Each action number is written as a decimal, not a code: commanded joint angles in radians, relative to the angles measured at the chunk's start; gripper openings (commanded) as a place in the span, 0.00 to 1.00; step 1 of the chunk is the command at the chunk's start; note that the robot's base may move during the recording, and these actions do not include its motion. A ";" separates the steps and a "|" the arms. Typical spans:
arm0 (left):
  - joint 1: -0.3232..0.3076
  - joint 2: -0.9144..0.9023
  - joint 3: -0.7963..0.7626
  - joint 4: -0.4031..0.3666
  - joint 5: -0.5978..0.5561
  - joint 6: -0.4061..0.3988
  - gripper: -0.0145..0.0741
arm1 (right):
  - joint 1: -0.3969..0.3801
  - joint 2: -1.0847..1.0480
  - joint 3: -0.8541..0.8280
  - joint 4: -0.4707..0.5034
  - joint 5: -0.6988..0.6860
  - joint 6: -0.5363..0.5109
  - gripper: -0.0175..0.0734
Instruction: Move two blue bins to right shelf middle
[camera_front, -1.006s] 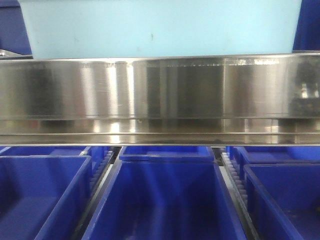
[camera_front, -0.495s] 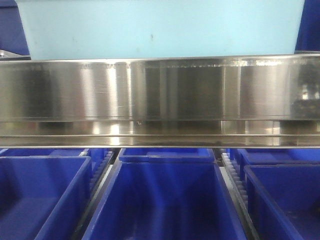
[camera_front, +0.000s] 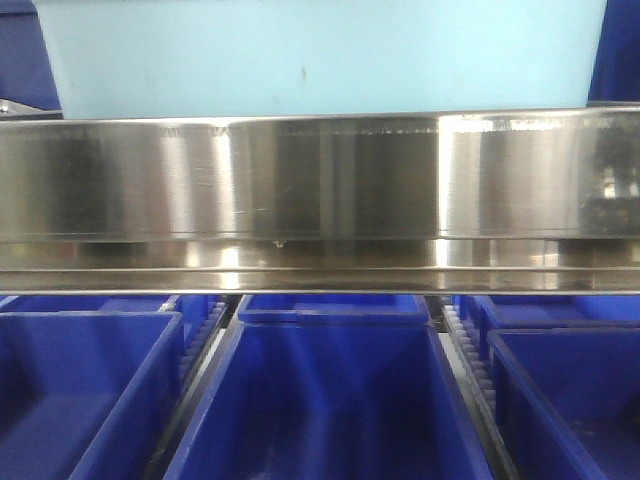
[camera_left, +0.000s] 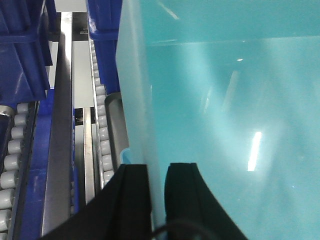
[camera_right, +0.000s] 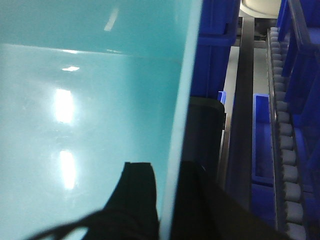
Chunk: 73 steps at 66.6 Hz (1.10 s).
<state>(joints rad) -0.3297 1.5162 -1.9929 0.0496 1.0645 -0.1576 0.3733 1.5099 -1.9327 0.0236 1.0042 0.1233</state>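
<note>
Above the steel shelf rail (camera_front: 320, 180) shows the pale blue bin (camera_front: 320, 55), top cut off. My left gripper (camera_left: 157, 169) pinches its left wall, one finger inside, one outside; my right gripper (camera_right: 167, 171) clamps the right wall likewise. A second bin nested inside? I cannot tell. Below crowd dark blue bins (camera_front: 330, 400), roller tracks (camera_left: 102, 130) alongside.

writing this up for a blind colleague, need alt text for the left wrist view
The left gripper pinches the side wall of a pale cyan bin, one black finger on each side; the bin fills the right of the frame. To the left run roller tracks and a steel rail, with dark blue bins at the top.
</note>
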 joint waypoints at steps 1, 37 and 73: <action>-0.007 -0.016 -0.014 -0.063 -0.043 0.016 0.04 | -0.001 -0.008 -0.009 0.004 -0.047 -0.016 0.03; -0.007 -0.016 -0.014 -0.063 -0.043 0.016 0.04 | -0.001 -0.008 -0.009 0.004 -0.047 -0.016 0.03; -0.007 0.077 -0.014 -0.067 0.092 0.016 0.04 | -0.001 0.034 0.013 0.002 0.112 -0.016 0.03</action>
<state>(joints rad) -0.3297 1.5818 -1.9929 0.0297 1.1667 -0.1576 0.3733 1.5386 -1.9304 0.0159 1.1345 0.1233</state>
